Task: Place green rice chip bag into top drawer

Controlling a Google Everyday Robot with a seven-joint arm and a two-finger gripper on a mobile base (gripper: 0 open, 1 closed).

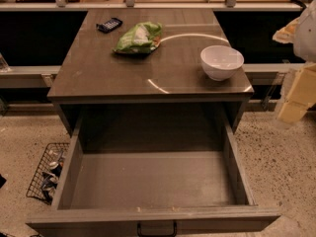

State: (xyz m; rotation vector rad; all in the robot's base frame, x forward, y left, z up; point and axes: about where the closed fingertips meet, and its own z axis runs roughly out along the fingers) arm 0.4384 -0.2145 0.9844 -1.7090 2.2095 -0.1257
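Note:
The green rice chip bag (138,37) lies flat on the grey-brown cabinet top (123,78), toward the back and left of centre. The top drawer (153,216) is pulled wide out below the top. Its inside holds nothing and its black handle (156,229) shows at the bottom edge. My gripper (296,98) hangs at the far right edge of the view, beside the cabinet's right side. It is well away from the bag and holds nothing that I can see.
A white bowl (221,61) stands on the top near its right front corner. A small dark snack bar lies at the back left. A black wire basket (47,172) with items sits on the floor left of the drawer.

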